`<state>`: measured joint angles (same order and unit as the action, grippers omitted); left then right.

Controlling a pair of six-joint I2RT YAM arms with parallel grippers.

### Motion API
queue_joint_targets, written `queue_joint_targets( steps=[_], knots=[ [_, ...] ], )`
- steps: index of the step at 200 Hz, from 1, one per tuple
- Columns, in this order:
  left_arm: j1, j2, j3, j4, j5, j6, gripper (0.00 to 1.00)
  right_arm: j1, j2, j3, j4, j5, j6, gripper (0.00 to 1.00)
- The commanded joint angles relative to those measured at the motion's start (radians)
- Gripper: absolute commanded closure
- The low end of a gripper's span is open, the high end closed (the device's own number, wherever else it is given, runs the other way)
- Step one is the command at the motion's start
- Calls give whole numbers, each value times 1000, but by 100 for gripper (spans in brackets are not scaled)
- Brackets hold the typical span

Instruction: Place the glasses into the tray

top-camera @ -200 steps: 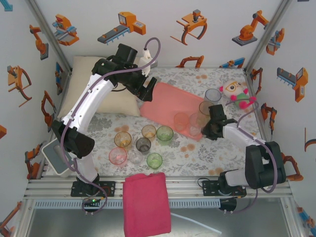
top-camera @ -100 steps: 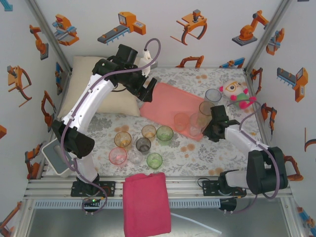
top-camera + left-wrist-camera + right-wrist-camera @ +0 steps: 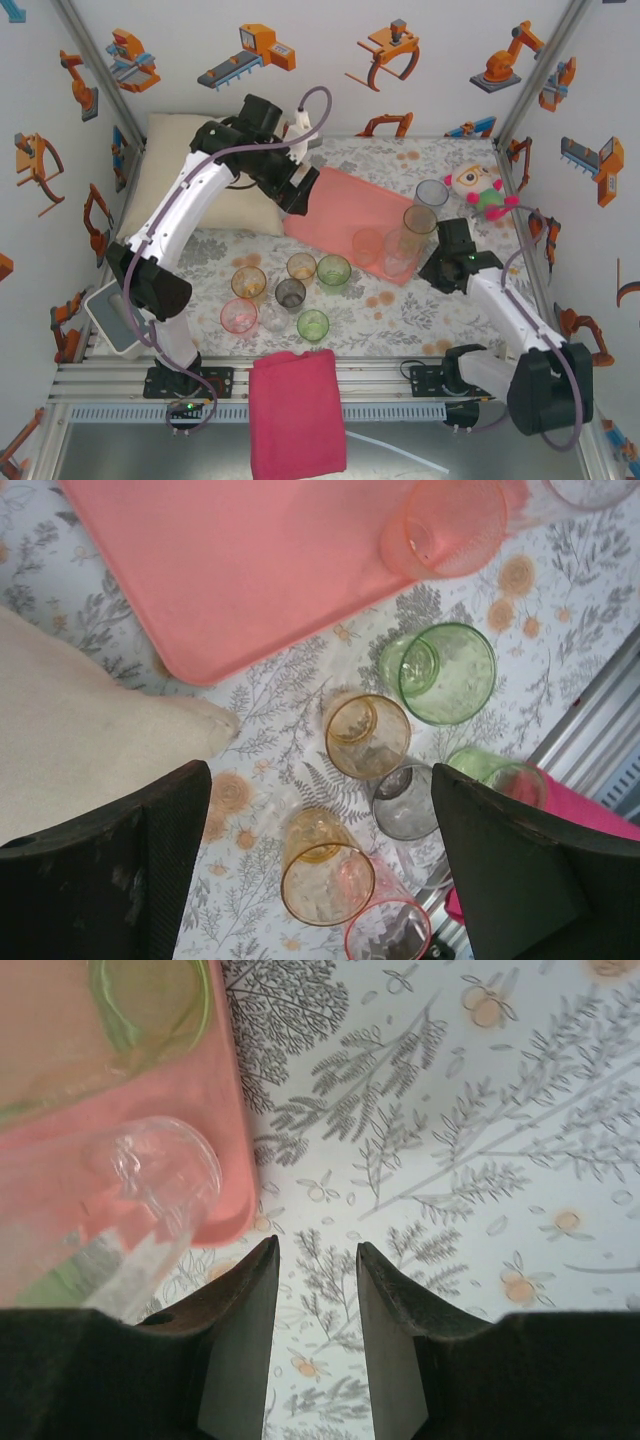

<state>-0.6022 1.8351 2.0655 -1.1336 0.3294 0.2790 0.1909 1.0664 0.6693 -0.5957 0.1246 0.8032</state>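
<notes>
The salmon-pink tray (image 3: 335, 205) lies at the back middle of the table. Near its right end stand a pink glass (image 3: 367, 245), a clear glass (image 3: 397, 253) and a tall orange glass (image 3: 418, 224). A grey glass (image 3: 432, 192) stands just beyond that end. Several more glasses cluster on the cloth in front, among them an orange one (image 3: 248, 283) and a green one (image 3: 333, 272). My left gripper (image 3: 297, 197) hangs open over the tray's left end, high above the cluster (image 3: 365, 735). My right gripper (image 3: 315, 1250) is open and holds nothing, just off the tray corner (image 3: 225, 1215) beside the clear glass (image 3: 165, 1175).
A cream pillow (image 3: 205, 185) lies left of the tray. A magenta folded cloth (image 3: 297, 410) hangs over the front rail. A plush toy (image 3: 480, 190) sits at the back right and a white box (image 3: 110, 320) at the left edge.
My right gripper has drawn back from the glasses on the tray, toward the right and the front. The left gripper barely moved but opened a little wider.
</notes>
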Motion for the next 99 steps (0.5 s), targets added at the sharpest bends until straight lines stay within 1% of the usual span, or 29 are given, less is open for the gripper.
queue_joint_targets(
  steps=[1,23,41,49,62,76,99],
  knots=[
    [-51,30,-44,-65,42,94,18,-7,-103,38,-171,48,-27,62],
    [-114,46,-95,-2,0,107,18,-7,-210,70,-292,53,-38,63],
    [-160,83,-94,36,-26,108,19,-7,-269,101,-375,50,-49,63],
    [-176,104,-89,50,-38,106,20,-7,-287,110,-384,29,-53,63],
    [-197,131,-87,80,-63,101,20,-7,-296,137,-407,-1,-41,63],
    [-210,157,-85,101,-60,104,23,-7,-298,166,-420,-27,-38,64],
    [-217,193,-88,116,-47,109,25,-7,-293,209,-452,-21,-51,64]
  ],
)
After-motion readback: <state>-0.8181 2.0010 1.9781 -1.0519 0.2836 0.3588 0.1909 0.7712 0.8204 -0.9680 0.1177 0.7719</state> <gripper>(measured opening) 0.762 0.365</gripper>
